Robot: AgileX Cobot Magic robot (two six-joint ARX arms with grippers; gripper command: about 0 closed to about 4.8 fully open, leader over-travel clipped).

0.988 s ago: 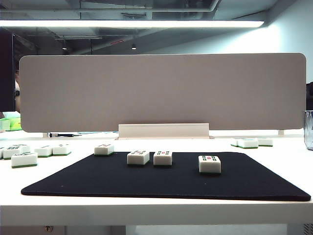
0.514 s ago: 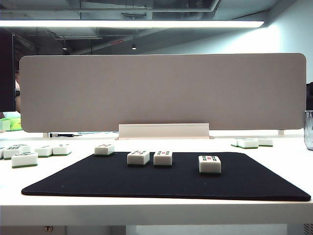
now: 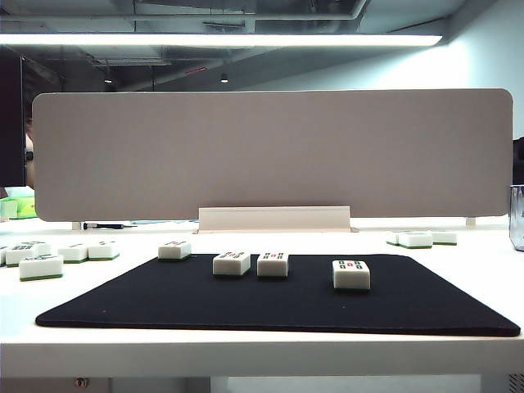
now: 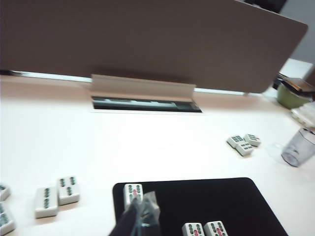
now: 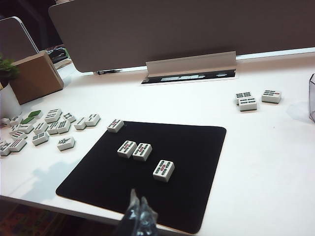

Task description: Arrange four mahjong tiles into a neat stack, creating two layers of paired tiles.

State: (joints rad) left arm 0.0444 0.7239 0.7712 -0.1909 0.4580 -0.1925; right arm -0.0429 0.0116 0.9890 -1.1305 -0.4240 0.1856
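Setting, exterior view: white table [image 3: 458,344] under a long ceiling light, a wide grey divider panel [image 3: 270,151] standing across its far side, a black mat [image 3: 270,307] lying flat in the middle
Tiles, exterior view: four mahjong tiles [image 3: 232,263] lay unstacked in a loose row, one at the mat's far left corner, two side by side near the centre, one with a red mark well apart to the right; no gripper showed here
Left wrist view: left gripper [image 4: 140,219] hung above the mat with its fingertips pinched together, holding nothing; the corner tile lay just beyond the tips, the pair off to one side
Right wrist view: right gripper [image 5: 139,216] sat over the mat's near edge, tips together and empty; the red-marked tile lay nearest ahead, the pair beyond it
Spare tiles [image 5: 47,129]: scattered on the bare table beside the mat
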